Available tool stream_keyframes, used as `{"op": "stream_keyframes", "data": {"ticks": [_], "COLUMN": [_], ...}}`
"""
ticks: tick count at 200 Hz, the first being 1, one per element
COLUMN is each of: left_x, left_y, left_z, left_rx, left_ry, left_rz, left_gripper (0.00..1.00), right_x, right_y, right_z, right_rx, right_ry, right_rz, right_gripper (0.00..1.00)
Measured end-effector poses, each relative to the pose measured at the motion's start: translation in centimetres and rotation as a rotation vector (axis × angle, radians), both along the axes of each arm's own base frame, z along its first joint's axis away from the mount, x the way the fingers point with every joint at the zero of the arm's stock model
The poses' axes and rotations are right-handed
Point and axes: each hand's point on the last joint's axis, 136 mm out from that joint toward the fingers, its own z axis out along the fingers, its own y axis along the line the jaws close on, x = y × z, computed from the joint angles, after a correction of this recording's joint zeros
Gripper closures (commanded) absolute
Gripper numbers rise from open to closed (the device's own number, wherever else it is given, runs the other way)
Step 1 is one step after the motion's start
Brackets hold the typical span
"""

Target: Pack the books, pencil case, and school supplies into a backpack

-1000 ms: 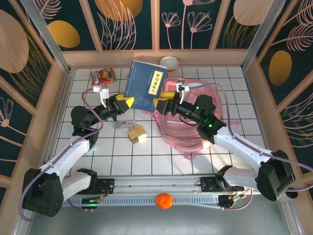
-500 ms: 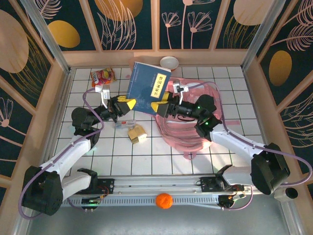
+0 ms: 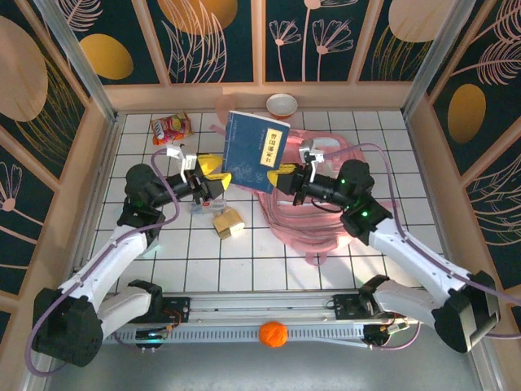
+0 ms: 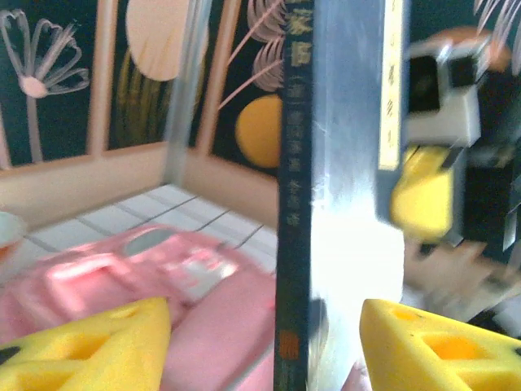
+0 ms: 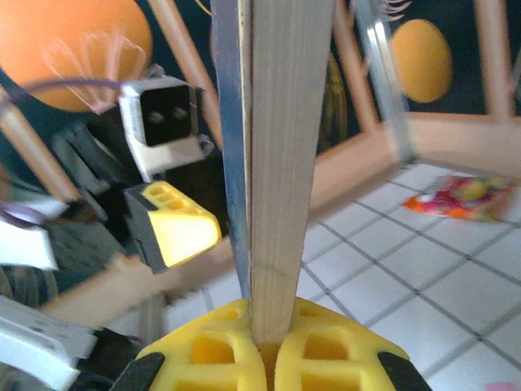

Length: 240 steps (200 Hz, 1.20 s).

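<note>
With the right gripper clamped on the fore-edge of the book, held upright beside the backpack, the left gripper, jaws apart around the spine, ought to steady it going in.

text | book | yellow cover label, spine print — characters too blurred to read

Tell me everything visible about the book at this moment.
The book is a thin, closed, dark navy volume with a pale yellow title strip on its cover, lettering down the spine and cream page edges. It stands upright, slightly tilted, raised off the table beside the backpack. The right gripper is clamped on its fore-edge; the left gripper straddles it, fingers spread.
</note>
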Motion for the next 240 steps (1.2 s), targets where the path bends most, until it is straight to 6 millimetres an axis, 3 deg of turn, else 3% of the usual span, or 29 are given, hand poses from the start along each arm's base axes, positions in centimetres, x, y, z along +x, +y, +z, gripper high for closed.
{"op": "stream_keyframes", "data": {"ticks": [19, 38, 74, 100, 123, 151, 168, 195, 217, 224, 240], "left_x": [0.6, 1.0, 1.2, 0.8, 0.1, -1.0, -1.4, -1.7, -2.0, -2.1, -2.2], "left_y": [0.4, 0.7, 1.0, 0.2, -1.4, -2.7, -3.3, -3.6, -4.0, -4.1, -4.2], "left_z": [0.0, -0.6, -4.4, -6.9, -9.9, -12.4, -12.8, -12.9, -12.5, -12.3, -12.0], "left_rx": [0.126, 0.243, 0.449, 0.561, 0.658, 0.707, 0.71, 0.699, 0.666, 0.657, 0.638], "left_ry": [-0.104, -0.2, -0.285, -0.335, -0.352, -0.333, -0.331, -0.328, -0.319, -0.321, -0.323], "left_rz": [0.05, 0.076, 0.074, 0.02, -0.061, -0.147, -0.171, -0.19, -0.205, -0.211, -0.219], "left_gripper": [0.33, 0.31, 0.26, 0.25, 0.22, 0.23, 0.33, 0.55, 0.9, 1.0, 1.0], "right_x": [0.8, 1.8, 1.2, 0.2, 0.0, 0.5, 0.8, 0.8, 0.7, 0.7, 0.7], "right_y": [-1.1, -2.2, -3.3, -3.8, -3.9, -3.0, -2.7, -2.7, -2.6, -2.6, -2.7], "right_z": [-1.1, -3.5, -10.2, -14.0, -15.5, -15.6, -15.6, -15.8, -15.9, -15.9, -15.6], "right_rx": [-0.124, -0.288, -0.661, -0.873, -0.979, -1.05, -1.074, -1.101, -1.108, -1.107, -1.091], "right_ry": [-0.04, -0.067, -0.132, -0.189, -0.228, -0.282, -0.303, -0.332, -0.355, -0.357, -0.355], "right_rz": [-0.09, -0.179, -0.195, -0.127, -0.077, -0.043, -0.028, -0.004, 0.014, 0.018, 0.019], "right_gripper": [1.0, 1.0, 1.0, 1.0, 1.0, 1.0, 1.0, 1.0, 1.0, 0.93, 0.63]}}
